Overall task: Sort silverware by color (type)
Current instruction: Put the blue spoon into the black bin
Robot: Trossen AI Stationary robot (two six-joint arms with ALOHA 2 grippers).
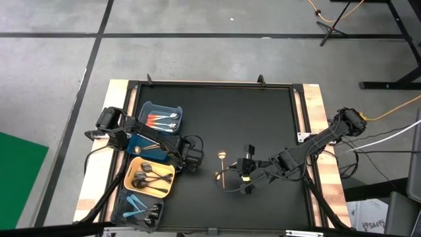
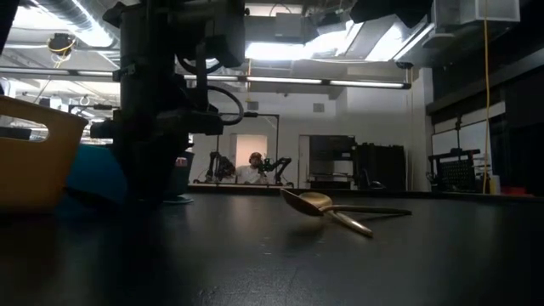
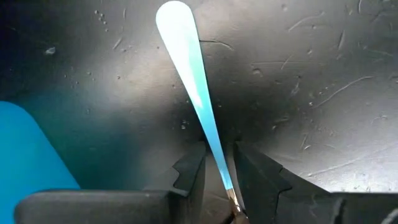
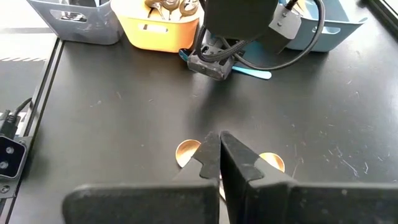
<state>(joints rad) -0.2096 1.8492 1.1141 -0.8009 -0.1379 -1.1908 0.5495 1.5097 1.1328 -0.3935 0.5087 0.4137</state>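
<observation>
The light blue utensil (image 3: 198, 93) lies between the left gripper's slightly open fingers, its long axis running straight ahead; the right gripper (image 4: 219, 155), fingers together, is held above two gold spoons (image 4: 187, 151).

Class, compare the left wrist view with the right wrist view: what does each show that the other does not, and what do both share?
Only the left wrist view shows the left gripper slightly open around the thin light blue utensil handle.

Only the right wrist view shows the shut right gripper above two gold spoon heads, with the yellow plastic bin and grey plastic bin behind.

Both show the black tabletop, the blue plastic bin and part of the light blue utensil.
</observation>
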